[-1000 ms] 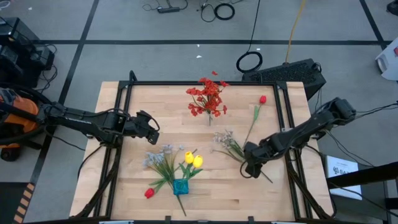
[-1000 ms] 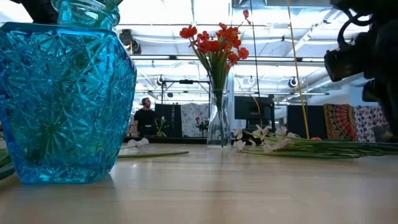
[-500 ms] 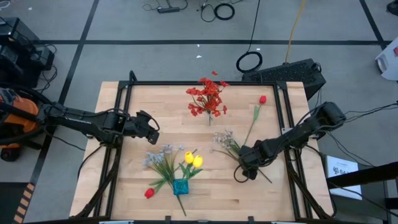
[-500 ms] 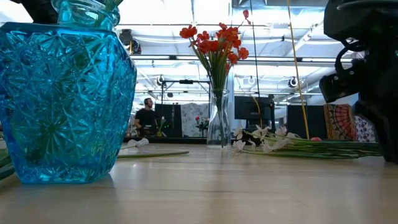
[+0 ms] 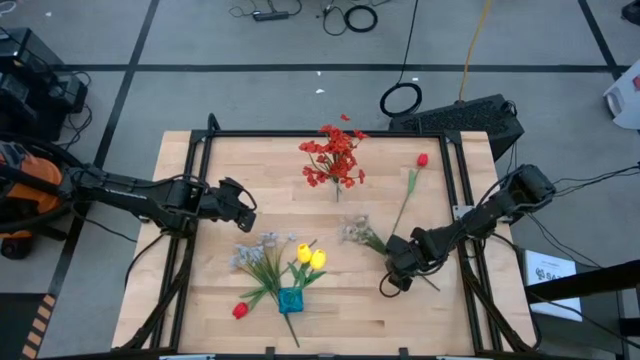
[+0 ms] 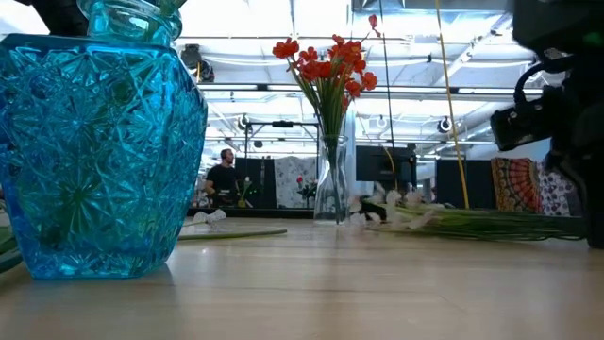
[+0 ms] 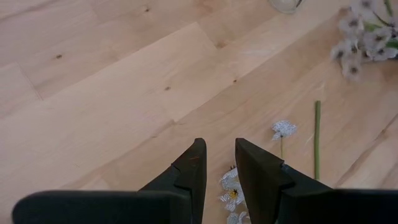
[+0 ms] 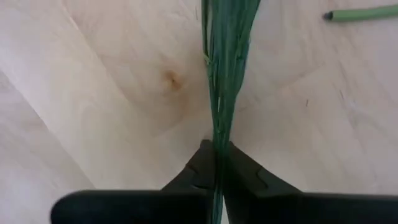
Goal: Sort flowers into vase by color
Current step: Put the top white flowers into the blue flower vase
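A pale white-lavender spray (image 5: 353, 232) lies on the table right of the middle, and its green stems run to my right gripper (image 5: 393, 268), which is shut on them. My left gripper (image 5: 247, 210) hovers at the left, slightly open and empty (image 7: 219, 167). A red clustered spray (image 5: 335, 158) stands in a clear vase (image 6: 331, 184) at the far middle. A blue glass vase (image 5: 290, 299) near the front edge holds yellow tulip buds (image 5: 311, 257); pale sprays (image 5: 258, 251) and a red bud (image 5: 240, 310) lie beside it. A single red bud (image 5: 422, 159) lies on its stem at the far right. My right gripper pinches the bundle of green stems (image 8: 219, 140) between its two fingers (image 8: 200, 163), toward the stems' free end. It comes slanting down from the table's right side, and the stems run on ahead from between the fingers. The flower heads (image 6: 377, 210) are low at the table.
A black frame (image 5: 200, 150) runs round the wooden table. The blue vase (image 6: 99, 142) fills the left of the low view. A loose green stem (image 7: 317, 138) lies ahead of my left gripper. A person (image 6: 223, 179) stands in the room beyond.
My right gripper has come down and gone a little toward the table's left, onto the spray's stems. The pale spray's flower heads lie about where they were.
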